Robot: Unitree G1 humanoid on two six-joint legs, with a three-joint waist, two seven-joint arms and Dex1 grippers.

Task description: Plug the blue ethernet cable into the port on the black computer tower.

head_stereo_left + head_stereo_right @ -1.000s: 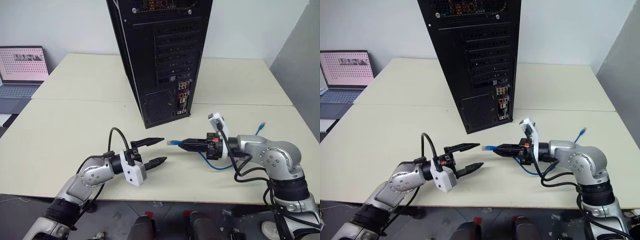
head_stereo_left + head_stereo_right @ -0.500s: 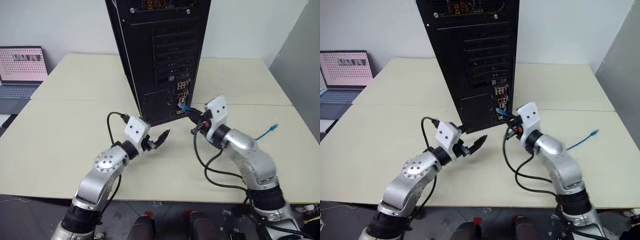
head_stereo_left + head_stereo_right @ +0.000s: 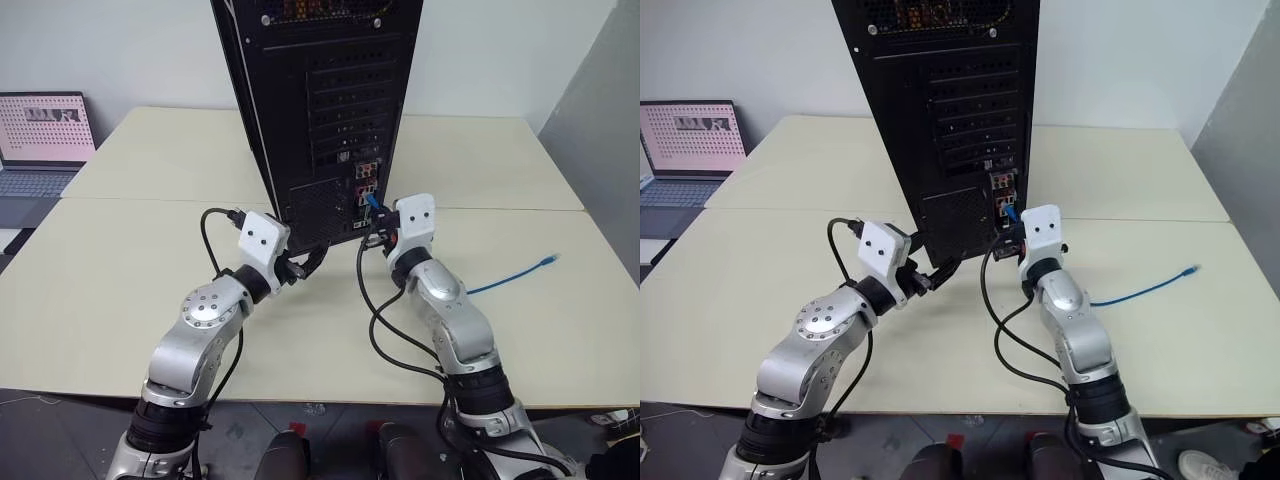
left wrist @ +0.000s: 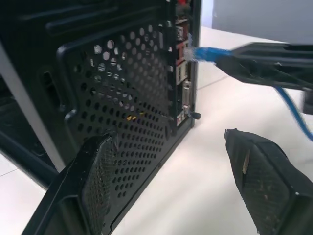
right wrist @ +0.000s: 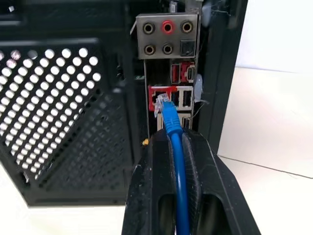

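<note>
The black computer tower [image 3: 320, 100] stands upright on the table, its rear panel facing me. My right gripper [image 5: 172, 137] is shut on the blue ethernet cable [image 5: 174, 128] just behind its clear plug [image 5: 163, 105]. The plug's tip sits at the mouth of the port [image 5: 157, 96], a red-rimmed socket in the coloured cluster; how far in it is cannot be told. The cable's tail [image 3: 510, 277] trails right across the table. My left gripper [image 4: 176, 147] is open, level, close to the tower's lower vent grille [image 4: 127, 98], holding nothing.
An open laptop [image 3: 45, 140] sits on a lower surface at the far left. A grey panel [image 3: 600, 120] rises on the right. The cable's free plug [image 3: 548, 259] lies on the table [image 3: 120, 270] to the right.
Both arms have reached forward to the tower. The right gripper turned and carried the plug up to the socket cluster. The left gripper rolled and rose beside the grille, staying open.
</note>
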